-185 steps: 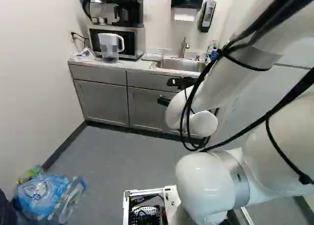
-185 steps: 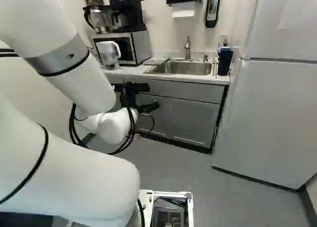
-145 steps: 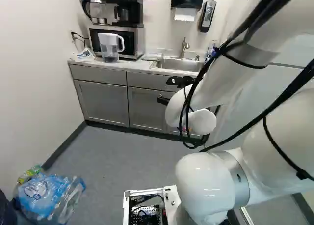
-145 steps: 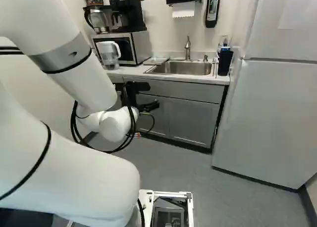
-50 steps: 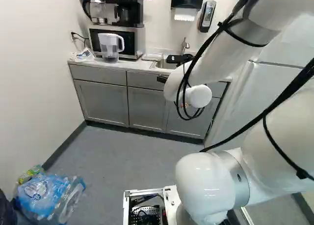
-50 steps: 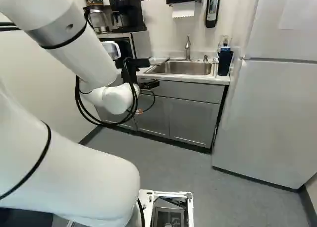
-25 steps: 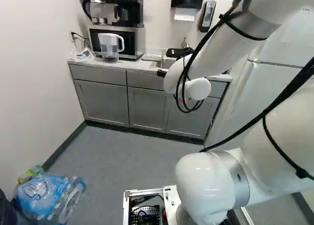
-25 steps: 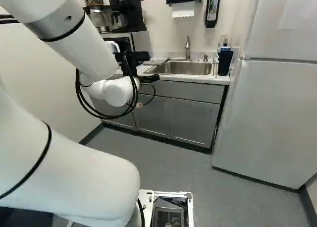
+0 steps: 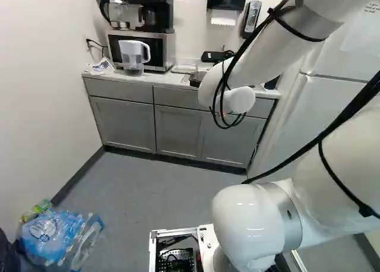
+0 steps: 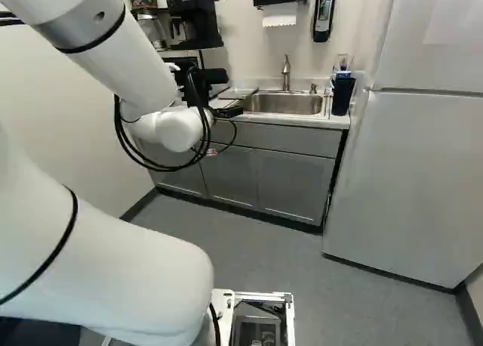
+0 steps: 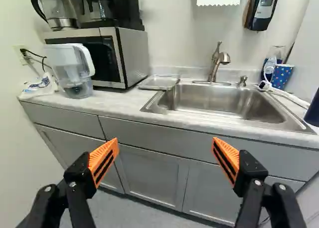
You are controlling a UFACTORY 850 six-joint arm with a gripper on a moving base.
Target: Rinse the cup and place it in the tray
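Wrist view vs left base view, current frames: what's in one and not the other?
Only wrist view: the orange pads of the open hand, and the spotted blue cup beside the sink.
Only left base view: the blue plastic bundle on the floor and the arm's lowest joint.
Both: the sink, pitcher, microwave, shallow tray and wall soap dispenser.

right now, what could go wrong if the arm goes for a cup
The open gripper seems low against the counter, so moving straight ahead might hit its front edge. The dark blue cup stands near that edge and could get knocked off. Something white and cord-like lies by the blue patterned cup and might snag a finger.
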